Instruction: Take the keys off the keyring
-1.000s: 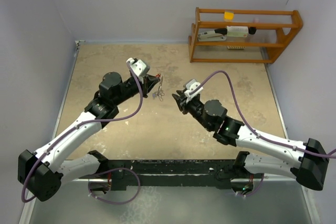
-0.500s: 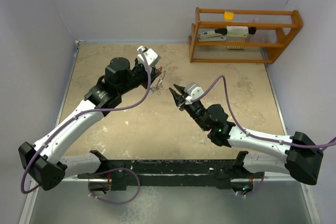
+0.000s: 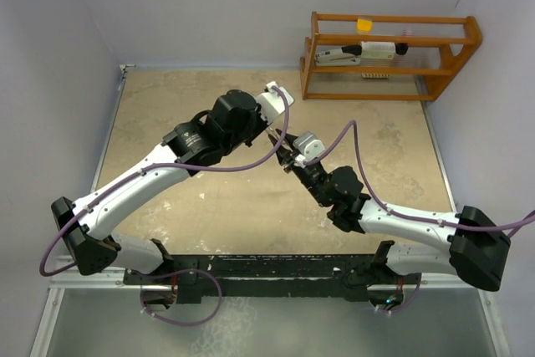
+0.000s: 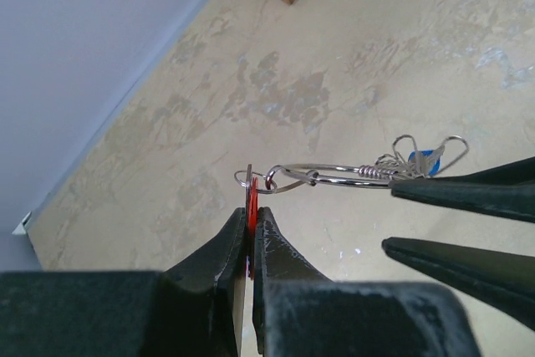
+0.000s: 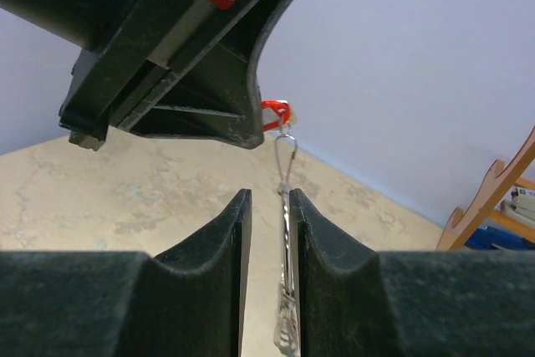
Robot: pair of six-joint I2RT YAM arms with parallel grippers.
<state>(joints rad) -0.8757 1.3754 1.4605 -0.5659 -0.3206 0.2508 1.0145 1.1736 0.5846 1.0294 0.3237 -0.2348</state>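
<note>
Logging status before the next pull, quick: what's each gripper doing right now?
The left gripper is shut on the red key.
The right gripper is open, straddling the keyring, not clamped.

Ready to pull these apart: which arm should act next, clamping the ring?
Right. The right gripper, open, straddles the ring; the left gripper is shut on the red key, anchoring it.

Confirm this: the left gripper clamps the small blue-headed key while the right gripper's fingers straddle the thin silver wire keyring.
Wrong colour: the left gripper clamps the small red-headed key, as the left wrist view shows. The fingers of the right gripper do straddle the thin silver wire keyring.
</note>
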